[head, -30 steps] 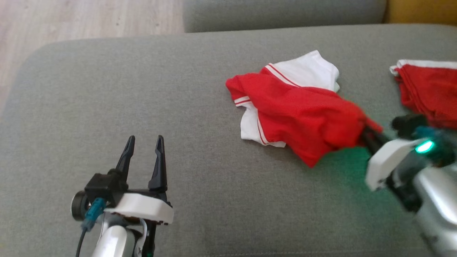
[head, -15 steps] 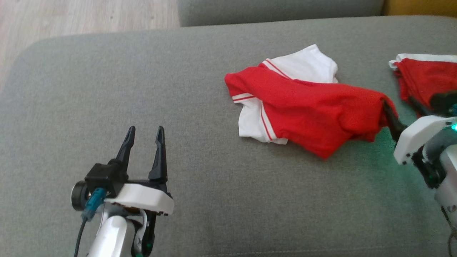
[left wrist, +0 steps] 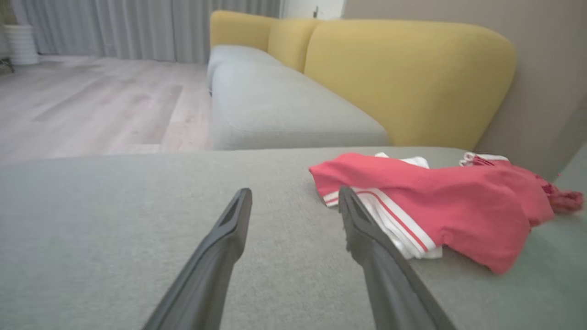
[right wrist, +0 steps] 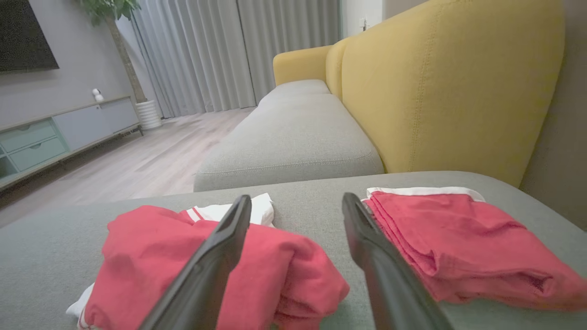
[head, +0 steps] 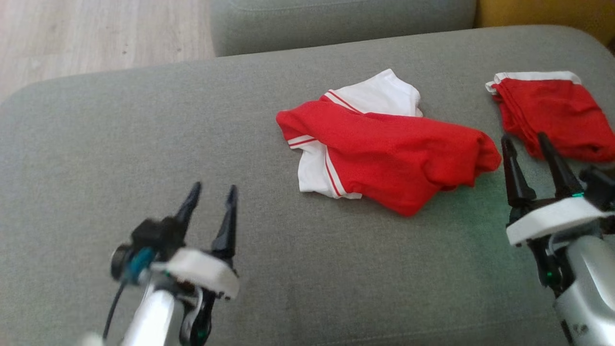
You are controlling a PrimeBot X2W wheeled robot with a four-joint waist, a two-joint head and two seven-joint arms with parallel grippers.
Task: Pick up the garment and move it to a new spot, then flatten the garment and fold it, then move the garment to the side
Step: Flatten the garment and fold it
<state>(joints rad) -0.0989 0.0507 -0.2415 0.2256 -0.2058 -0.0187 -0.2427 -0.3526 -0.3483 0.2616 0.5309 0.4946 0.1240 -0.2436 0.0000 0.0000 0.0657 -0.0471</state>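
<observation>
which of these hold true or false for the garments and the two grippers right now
1. The right gripper holds the red and white garment. False: its jaws stand open and hold nothing.
2. A folded red garment lies to the right of that one in the head view. True.
3. The left gripper is open over the bare grey cushion. True.
4. The red and white garment lies flattened out. False: it is crumpled, red bunched over white.

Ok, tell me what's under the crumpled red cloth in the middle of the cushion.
White cloth with red stripes pokes out beneath the red cloth at its left and far edges, on the grey cushion. How far the white runs underneath is covered.
</observation>
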